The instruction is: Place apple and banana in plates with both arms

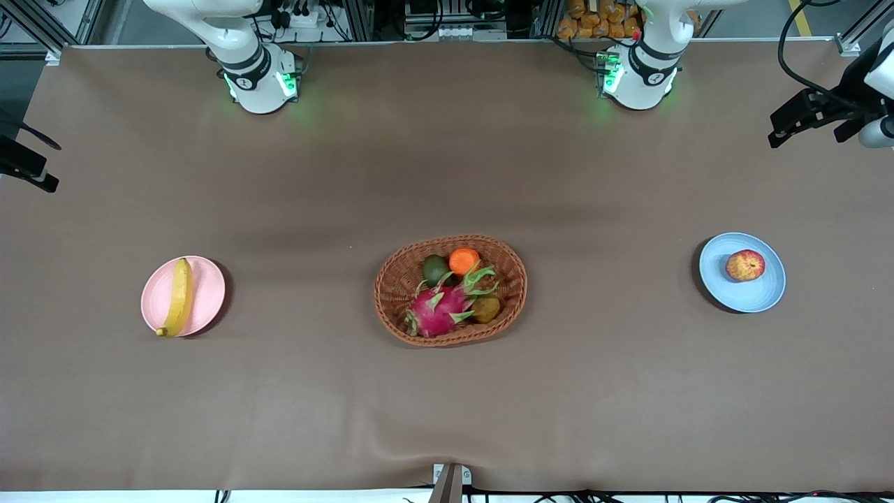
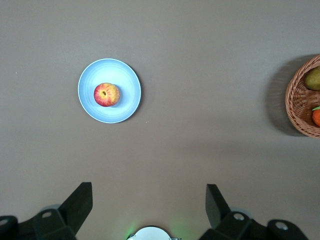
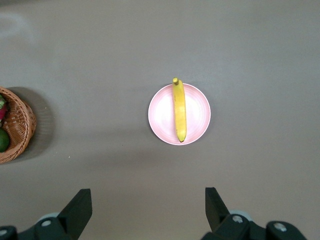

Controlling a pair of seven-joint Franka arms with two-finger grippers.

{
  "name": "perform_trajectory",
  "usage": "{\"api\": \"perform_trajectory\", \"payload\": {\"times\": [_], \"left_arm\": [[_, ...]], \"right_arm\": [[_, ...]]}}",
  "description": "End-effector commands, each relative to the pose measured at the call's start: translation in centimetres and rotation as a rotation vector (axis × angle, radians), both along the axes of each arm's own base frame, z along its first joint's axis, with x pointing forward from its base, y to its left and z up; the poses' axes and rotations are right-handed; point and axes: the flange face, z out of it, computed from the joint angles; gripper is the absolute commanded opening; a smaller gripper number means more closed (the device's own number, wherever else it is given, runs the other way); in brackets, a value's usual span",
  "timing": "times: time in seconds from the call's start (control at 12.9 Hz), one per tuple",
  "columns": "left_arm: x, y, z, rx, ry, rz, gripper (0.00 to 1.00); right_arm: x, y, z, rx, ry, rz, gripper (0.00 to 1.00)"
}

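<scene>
The banana (image 1: 180, 297) lies across the pale pink plate (image 1: 208, 293) toward the right arm's end of the table. The apple (image 1: 745, 265) sits on the pale blue plate (image 1: 758, 295) toward the left arm's end. The right wrist view shows the banana (image 3: 179, 110) on the pink plate (image 3: 162, 116). The left wrist view shows the apple (image 2: 106, 94) on the blue plate (image 2: 126, 90). My left gripper (image 2: 148, 192) is open and empty, high over the table's end (image 1: 803, 122). My right gripper (image 3: 147, 195) is open and empty, high over the other end (image 1: 31, 168).
An oval woven basket (image 1: 391, 279) stands mid-table between the plates, holding a pink dragon fruit (image 1: 436, 307), an orange (image 1: 464, 260), a green fruit (image 1: 436, 269) and a brown fruit (image 1: 487, 308). The arm bases (image 1: 258, 84) (image 1: 639, 77) stand farthest from the front camera.
</scene>
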Motion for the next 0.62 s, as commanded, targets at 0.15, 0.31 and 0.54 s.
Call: {"api": "perform_trajectory", "payload": {"times": [0.15,0.31,0.54], "left_arm": [[0.26,2.32,1.28,0.000,-0.019,0.039,1.00],[0.19,2.53,1.23,-0.001,-0.013,0.044,1.00],[0.09,2.55,1.80,0.000,-0.019,0.044,1.00]], "right_arm": [[-0.15,0.14,0.46,0.000,-0.007,-0.011,1.00],[-0.12,-0.07,0.31,-0.003,-0.004,-0.015,1.00],[-0.05,0.10,0.15,-0.010,0.001,-0.016,1.00]]}}
